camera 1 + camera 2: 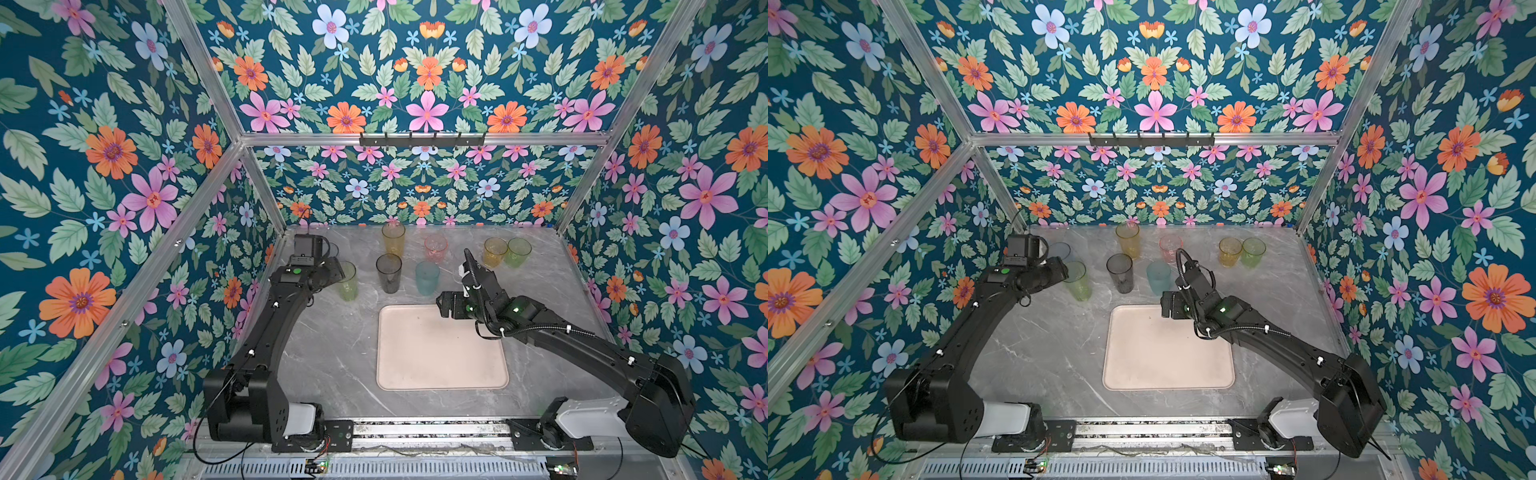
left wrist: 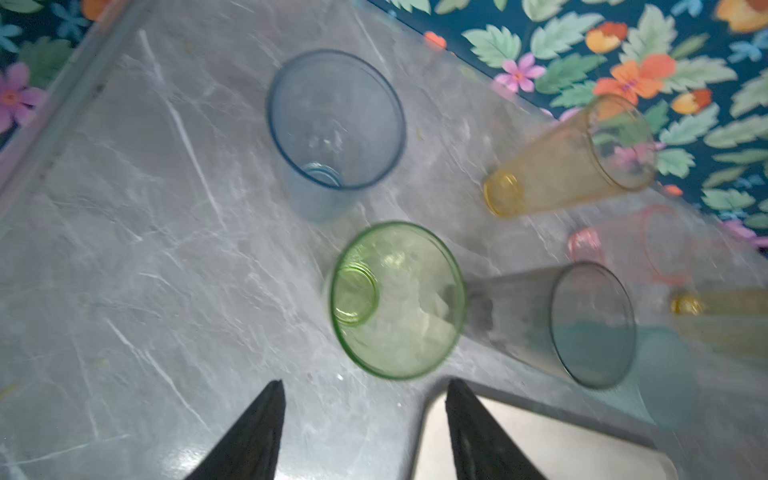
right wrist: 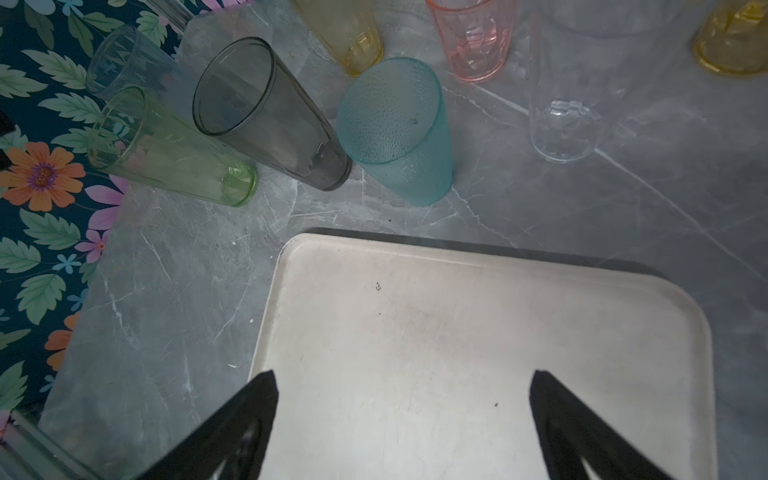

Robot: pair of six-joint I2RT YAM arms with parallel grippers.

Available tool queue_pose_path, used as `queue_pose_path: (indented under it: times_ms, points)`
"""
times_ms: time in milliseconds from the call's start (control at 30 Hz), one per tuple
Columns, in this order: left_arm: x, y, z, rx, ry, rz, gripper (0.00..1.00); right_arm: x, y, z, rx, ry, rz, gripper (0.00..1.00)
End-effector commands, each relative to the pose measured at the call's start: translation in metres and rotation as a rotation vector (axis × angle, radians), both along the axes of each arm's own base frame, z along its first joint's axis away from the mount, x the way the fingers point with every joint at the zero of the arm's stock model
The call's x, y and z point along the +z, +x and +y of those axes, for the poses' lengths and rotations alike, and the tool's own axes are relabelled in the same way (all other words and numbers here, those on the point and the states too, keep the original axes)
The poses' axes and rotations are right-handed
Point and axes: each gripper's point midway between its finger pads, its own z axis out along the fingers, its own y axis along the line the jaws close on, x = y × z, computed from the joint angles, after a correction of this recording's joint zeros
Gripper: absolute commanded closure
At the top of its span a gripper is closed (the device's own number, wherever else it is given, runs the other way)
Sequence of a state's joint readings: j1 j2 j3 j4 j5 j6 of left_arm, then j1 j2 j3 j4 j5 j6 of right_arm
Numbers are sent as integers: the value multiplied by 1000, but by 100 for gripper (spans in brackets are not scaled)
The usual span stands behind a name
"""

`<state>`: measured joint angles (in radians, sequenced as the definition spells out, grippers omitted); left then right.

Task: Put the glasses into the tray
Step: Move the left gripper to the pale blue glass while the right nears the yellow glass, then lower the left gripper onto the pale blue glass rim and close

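The fingers [image 2: 253, 436] of the left gripper [image 2: 365, 382] stand apart with nothing between them. Their tips are just short of the tall green glass [image 2: 397, 299], which stands upright on the table [image 2: 145, 249]. The right gripper [image 3: 404, 374] hangs over the tray [image 3: 457, 332] with its fingers [image 3: 249, 407] spread wide, likewise empty.

The tray is bare, so by my reading no part of the job is done: all nine glasses are on the table. Seen in a top view from the tray [image 1: 440, 357], the tall green glass [image 1: 348, 282] is at ten o'clock. The blue-grey glass [image 2: 336, 124] is beyond it, half hidden by the left arm from above. The dark grey glass [image 1: 388, 272] is at eleven with the tall amber glass [image 1: 393, 237] behind. The teal glass [image 1: 427, 277] and pink glass [image 1: 435, 247] are at twelve, and the short amber glass [image 1: 494, 251] and short green glass [image 1: 518, 251] at one. The clear glass [image 3: 561, 120] stands between the teal one and the short amber one, hard to make out from above.

The dark grey glass stands near the tall green one, which likely leaves little room for a finger on that side.
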<state>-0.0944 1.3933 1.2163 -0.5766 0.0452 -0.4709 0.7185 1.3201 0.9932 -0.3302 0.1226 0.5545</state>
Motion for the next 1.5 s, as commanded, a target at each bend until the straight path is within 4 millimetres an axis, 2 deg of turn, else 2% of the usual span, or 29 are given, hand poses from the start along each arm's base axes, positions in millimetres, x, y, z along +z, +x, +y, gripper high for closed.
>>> queue_pose_path:
  times_ms: [0,167,467,533,733,1067,1467]
  points:
    - [2,13,26,83,31,4,35,8,15,-2,44,-52,-127,4]
    - [4,34,50,148,59,15,35,-11,22,-16,66,-145,-129,3]
    - [-5,58,53,137,82,60,33,-33,29,-51,-5,-19,-59,3]
    - [-8,62,55,138,101,76,32,-37,30,-60,-33,-41,-80,3]
    - [-21,81,57,128,124,120,33,-46,37,-66,-50,21,-73,2]
    - [-42,94,60,128,145,182,39,-50,42,-82,-110,-43,-110,1]
    - [-60,102,61,110,163,227,61,-51,40,-89,-146,-46,-112,1]
